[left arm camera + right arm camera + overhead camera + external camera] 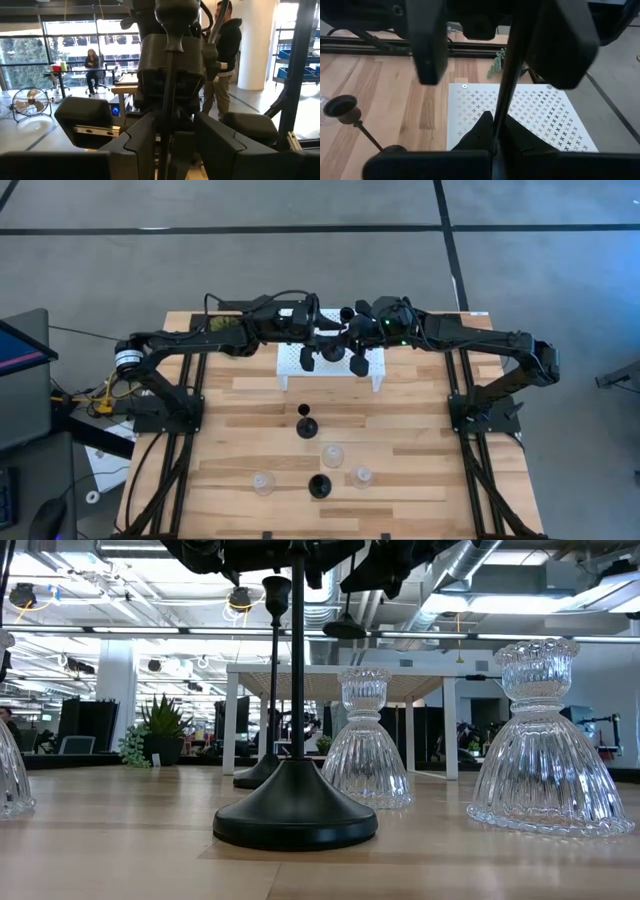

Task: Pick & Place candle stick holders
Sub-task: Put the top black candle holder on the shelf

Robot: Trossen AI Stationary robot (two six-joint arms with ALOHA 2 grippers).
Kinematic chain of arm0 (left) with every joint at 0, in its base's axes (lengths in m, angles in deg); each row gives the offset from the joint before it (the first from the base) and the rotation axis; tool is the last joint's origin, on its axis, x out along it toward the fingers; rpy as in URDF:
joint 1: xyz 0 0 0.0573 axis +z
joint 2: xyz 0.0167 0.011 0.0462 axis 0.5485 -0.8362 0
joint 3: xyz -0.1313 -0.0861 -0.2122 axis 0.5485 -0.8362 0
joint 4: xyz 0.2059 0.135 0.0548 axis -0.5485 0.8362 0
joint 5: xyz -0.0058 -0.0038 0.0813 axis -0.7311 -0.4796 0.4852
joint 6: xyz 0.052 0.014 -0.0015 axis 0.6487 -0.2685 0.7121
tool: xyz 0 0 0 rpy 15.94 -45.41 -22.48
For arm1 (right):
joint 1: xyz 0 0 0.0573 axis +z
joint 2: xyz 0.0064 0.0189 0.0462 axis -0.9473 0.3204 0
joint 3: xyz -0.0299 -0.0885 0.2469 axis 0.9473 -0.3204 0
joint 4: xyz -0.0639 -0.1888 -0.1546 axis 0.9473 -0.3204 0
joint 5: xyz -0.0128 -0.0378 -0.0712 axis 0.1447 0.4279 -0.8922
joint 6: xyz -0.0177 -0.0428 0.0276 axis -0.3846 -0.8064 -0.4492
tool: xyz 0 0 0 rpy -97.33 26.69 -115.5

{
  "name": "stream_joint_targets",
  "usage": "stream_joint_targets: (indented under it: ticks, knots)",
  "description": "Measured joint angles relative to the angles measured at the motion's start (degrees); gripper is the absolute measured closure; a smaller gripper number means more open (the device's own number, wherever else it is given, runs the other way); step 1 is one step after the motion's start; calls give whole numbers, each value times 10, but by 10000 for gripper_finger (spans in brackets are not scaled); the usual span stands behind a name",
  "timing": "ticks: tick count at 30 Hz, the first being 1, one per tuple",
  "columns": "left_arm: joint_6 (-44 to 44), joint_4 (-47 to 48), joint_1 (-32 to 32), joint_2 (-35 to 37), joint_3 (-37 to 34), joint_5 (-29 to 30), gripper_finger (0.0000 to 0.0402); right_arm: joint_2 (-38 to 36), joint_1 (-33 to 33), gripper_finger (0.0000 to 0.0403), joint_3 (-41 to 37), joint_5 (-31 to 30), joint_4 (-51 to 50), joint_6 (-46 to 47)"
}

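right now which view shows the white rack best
The high view: the whole white rack shows at the table's far side, partly under both arms. The right wrist view shows only its perforated top; the low view shows its edge and legs; the left wrist view shows none.

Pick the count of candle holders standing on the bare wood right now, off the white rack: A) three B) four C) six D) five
D: the high view shows two black holders and three glass holders on the table, while the sixth, a black one, is held up over the white rack between the two end effectors.
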Motion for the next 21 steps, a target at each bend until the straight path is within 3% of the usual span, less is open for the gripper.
stream_joint_targets:
  ticks: [13,21]
  knots:
    - [5,-7,0,0,0,0,386,0,0,401,0,4,4,2]
    - [1,-5,1,1,0,1,388,-1,0,353,0,-3,2,3]
